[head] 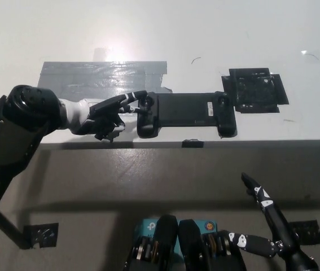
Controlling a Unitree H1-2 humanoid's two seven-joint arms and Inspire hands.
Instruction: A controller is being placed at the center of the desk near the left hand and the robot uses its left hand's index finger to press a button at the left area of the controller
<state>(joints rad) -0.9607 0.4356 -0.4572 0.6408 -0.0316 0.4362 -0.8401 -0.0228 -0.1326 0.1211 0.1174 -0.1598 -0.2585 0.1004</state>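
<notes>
A black controller (185,110) lies lengthwise near the white desk's front edge, at the middle of the head view. My left hand (100,113) is just to its left, holding nothing. The index finger (131,97) is stretched out, with the other fingers curled under. Its tip reaches the controller's left end by the round stick (145,102); I cannot tell whether it is pressing. My black right hand (267,220) rests low at the bottom right, below the desk edge, with its fingers spread.
A grey tape patch (92,76) lies on the desk behind my left hand. A black square patch (255,89) sits just right of the controller. A small black clip (192,143) sits on the desk's front edge (250,141).
</notes>
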